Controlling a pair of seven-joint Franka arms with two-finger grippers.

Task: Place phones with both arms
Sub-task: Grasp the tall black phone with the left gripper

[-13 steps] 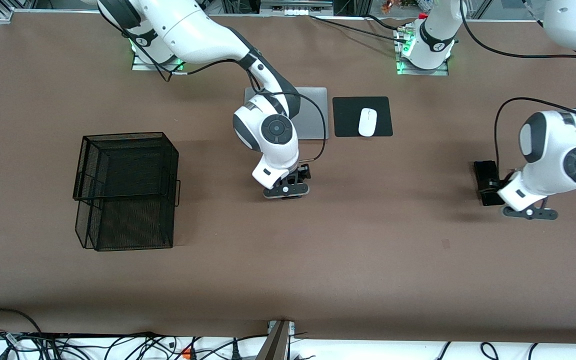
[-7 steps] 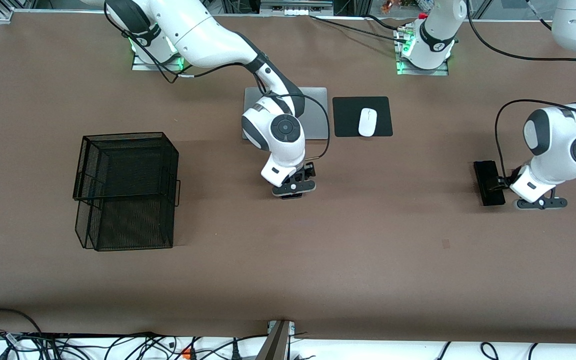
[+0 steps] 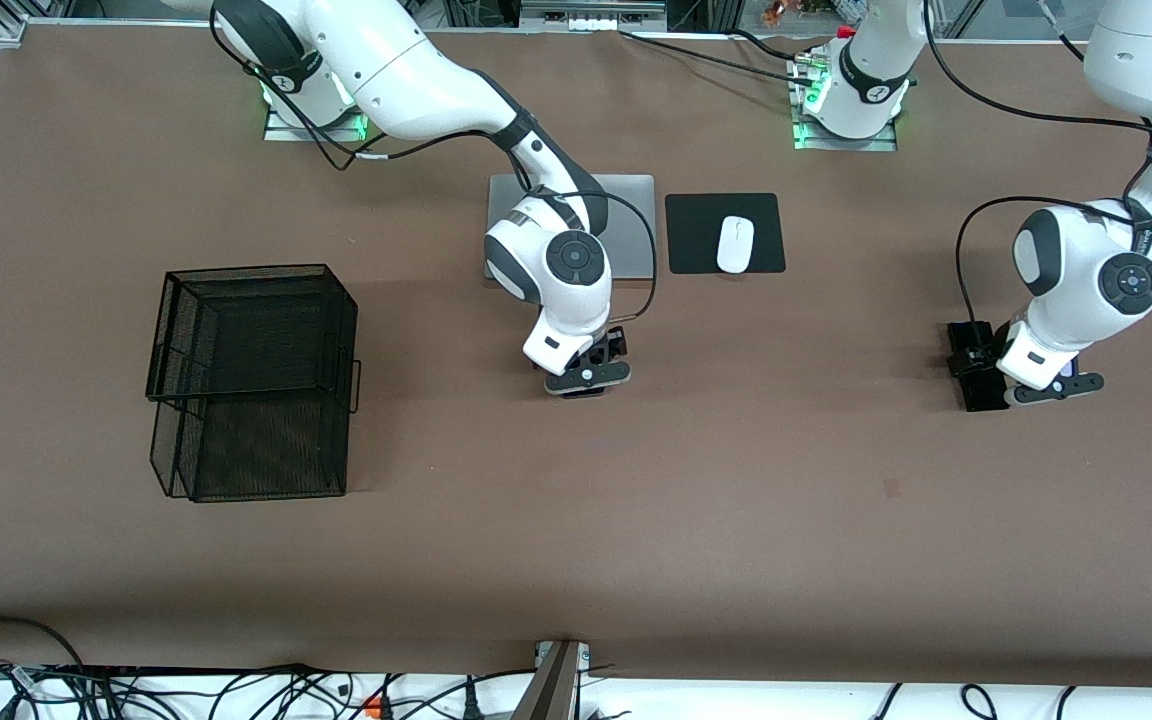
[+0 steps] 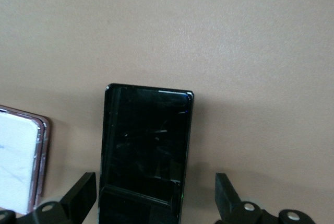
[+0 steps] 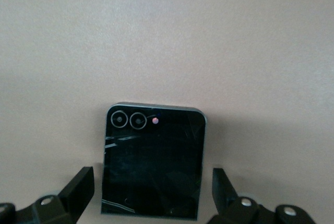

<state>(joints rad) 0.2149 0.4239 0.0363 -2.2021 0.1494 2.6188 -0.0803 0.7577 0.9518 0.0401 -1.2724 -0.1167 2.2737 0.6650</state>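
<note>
Both tools are spread wide and neither grips anything. The left tool (image 4: 156, 203) hangs low over a long black phone (image 4: 146, 145), one finger (image 4: 81, 195) on each side of it and clear of its edges. That phone is a slim, glossy dark slab lying flat on the brown counter (image 3: 736, 520), toward the left arm's end. Just beside it lies a white phone (image 4: 18, 156) with a pinkish rim, outside the spread fingers and only partly in sight.

The right tool (image 5: 154, 190) is low over a small squarish black phone (image 5: 154, 161) near the middle of the counter, its fingers (image 5: 78, 185) also standing apart on either side without touching. This phone has two round camera lenses near one edge and faint scratches on its face.

Farther from the front camera lie a grey laptop (image 3: 631, 225) and a white mouse (image 3: 735, 243) on a black pad (image 3: 696, 235). A black wire basket (image 3: 251, 380) stands toward the right arm's end.
</note>
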